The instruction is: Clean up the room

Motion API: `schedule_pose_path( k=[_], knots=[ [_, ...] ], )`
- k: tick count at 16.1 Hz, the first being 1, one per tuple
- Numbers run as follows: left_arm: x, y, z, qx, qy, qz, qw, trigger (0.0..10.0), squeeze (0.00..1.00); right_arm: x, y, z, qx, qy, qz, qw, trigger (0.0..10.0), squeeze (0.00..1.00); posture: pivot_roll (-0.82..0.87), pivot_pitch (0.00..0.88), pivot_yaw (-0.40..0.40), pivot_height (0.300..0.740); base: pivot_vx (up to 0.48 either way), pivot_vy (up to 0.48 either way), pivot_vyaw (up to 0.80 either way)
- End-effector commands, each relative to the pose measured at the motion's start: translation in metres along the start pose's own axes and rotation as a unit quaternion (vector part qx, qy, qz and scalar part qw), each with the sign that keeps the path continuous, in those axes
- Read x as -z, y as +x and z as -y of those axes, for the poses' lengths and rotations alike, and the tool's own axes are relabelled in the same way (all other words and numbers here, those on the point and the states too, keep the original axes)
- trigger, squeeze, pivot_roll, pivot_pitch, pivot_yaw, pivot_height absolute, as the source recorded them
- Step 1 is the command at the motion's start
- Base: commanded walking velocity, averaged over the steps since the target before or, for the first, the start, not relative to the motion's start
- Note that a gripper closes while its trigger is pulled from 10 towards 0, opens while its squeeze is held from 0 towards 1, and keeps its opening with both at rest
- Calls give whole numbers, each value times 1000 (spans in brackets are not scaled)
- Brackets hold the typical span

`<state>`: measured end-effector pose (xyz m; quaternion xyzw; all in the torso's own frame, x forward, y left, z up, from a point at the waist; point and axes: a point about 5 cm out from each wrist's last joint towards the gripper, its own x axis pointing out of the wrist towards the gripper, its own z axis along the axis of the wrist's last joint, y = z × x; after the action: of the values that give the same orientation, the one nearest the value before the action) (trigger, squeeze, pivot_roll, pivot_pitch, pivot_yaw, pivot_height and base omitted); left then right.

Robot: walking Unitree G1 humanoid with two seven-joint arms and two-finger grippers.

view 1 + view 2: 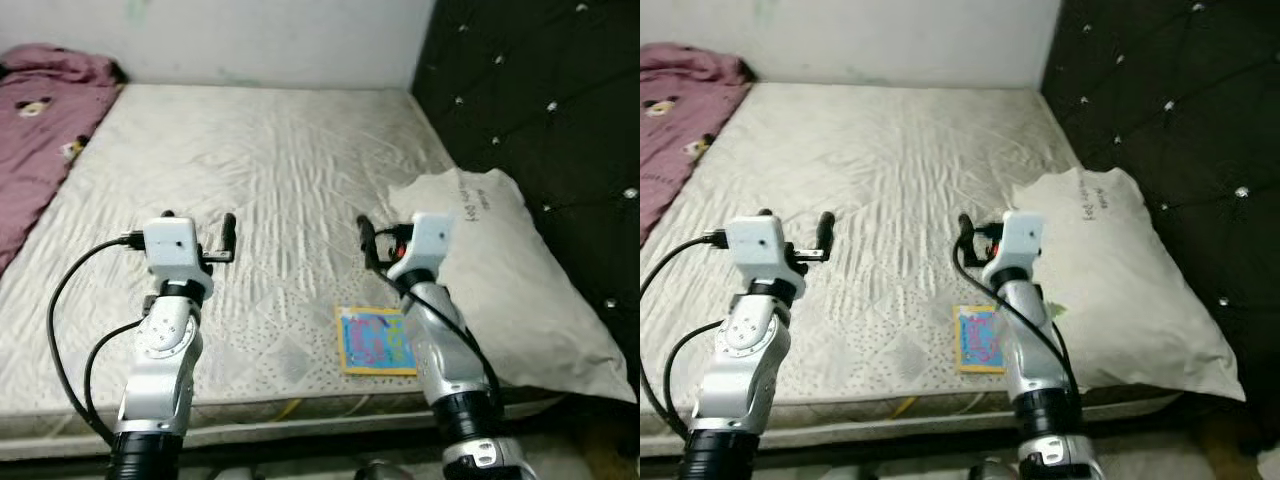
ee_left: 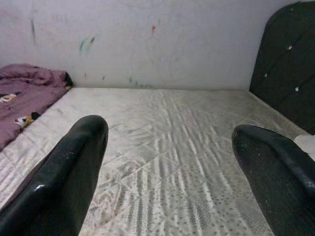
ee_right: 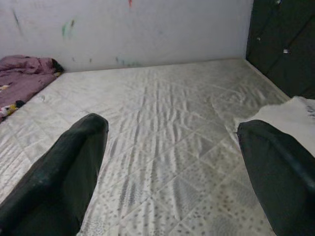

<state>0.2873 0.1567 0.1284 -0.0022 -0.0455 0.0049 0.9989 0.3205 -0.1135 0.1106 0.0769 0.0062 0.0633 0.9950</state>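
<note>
head views: colourful book flat near mattress front edge, beside white pillow. wrist views: left gripper and right gripper spread wide, empty; purple blanket far side.

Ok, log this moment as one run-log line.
left gripper: open, above mattress | right gripper: open, beside pillow | colourful book: flat near mattress front edge | purple blanket: far left

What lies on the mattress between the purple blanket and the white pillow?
The colourful book: in the left eye view it lies flat near the mattress front edge, between the purple blanket and the white pillow.
</note>
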Motion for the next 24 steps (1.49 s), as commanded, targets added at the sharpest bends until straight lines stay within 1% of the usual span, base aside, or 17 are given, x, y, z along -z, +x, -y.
schedule_pose_path(
  k=[1,3,5,6,12,24],
  knots=[
    [-1,1,7,8,-4,0,1000,10000,0,-2,0,8,9,-5,2,1000,10000,0,65,0,-23,740,0,480,0],
    [0,0,7,6,-7,-3,1000,10000,0,0,-1,5,2,-4,-3,1000,10000,0,65,0,-24,740,0,480,0],
    [0,0,7,6,-7,-3,1000,10000,0,-1,-2,4,-4,-13,3,1000,10000,0,64,0,-25,740,0,480,0],
    [0,0,7,6,-8,-3,1000,10000,0,-2,-2,4,-4,-18,5,1000,10000,0,64,0,-25,740,0,480,0],
    [0,0,7,3,-12,-4,1000,10000,0,0,-2,6,-1,-14,-5,1000,10000,0,60,0,-26,740,0,480,0],
    [1,2,9,0,-20,-5,1000,10000,0,4,-2,8,-2,-22,-20,1000,10000,0,52,0,-35,740,0,480,0]
  ],
)
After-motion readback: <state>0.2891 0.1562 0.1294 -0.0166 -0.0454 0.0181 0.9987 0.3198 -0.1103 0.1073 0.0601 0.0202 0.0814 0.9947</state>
